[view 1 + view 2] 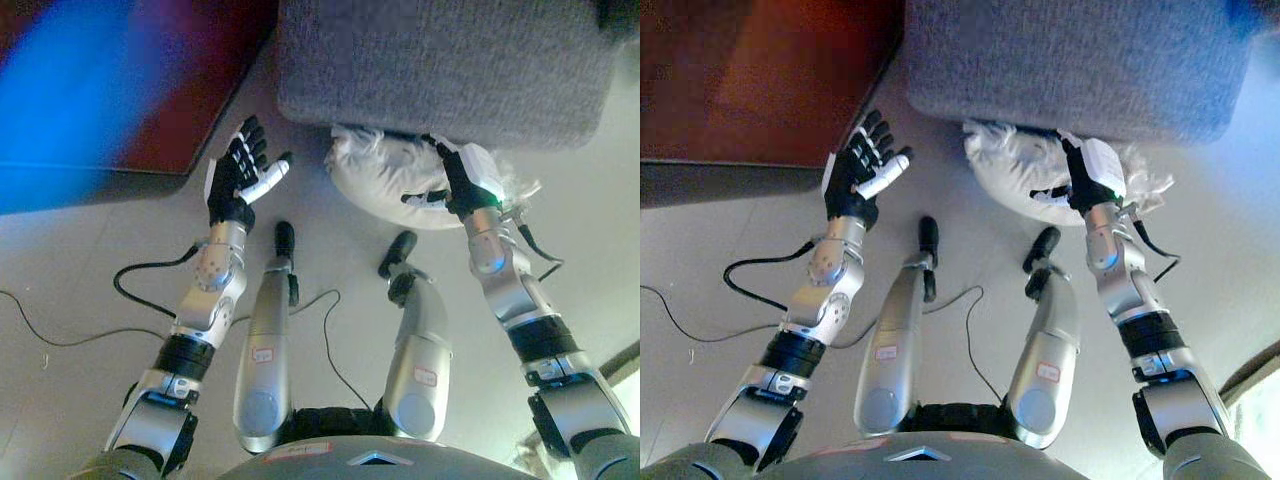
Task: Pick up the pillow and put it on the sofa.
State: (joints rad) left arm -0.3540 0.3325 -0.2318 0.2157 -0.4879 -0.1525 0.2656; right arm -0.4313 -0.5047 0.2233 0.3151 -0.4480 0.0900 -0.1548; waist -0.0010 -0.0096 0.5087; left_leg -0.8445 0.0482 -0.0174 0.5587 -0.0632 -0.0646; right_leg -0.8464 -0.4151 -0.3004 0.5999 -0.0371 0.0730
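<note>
Pillow (400,180) down on the floor (90,300), white and crumpled, jammed against the front of the grey sofa (450,60) with its far side tucked under the overhang. Right hand (462,182) still moving in over the near right part of it, thumb hooked in toward the fabric, other fingers held flat over the top, so open and still reaching rather than clamped round anything. Probably going there to pin one side while the other hand comes in. Left hand (238,178) well apart from the pillow, hanging over bare floor off to the left, fingers spread wide and holding nothing, palm turned inward like it's lined up for a two-sided squeeze. Dark red-brown furniture (750,90) just beyond that left hand, so not much spare room on the outside, though the gap between hand and pillow looks clear for sliding across. Tricky bit, by the look of it: that sofa edge sits right over the pillow, so a straight lift likely snags; dragging it back toward the body first, then up and over onto the seat, seems safer.
</note>
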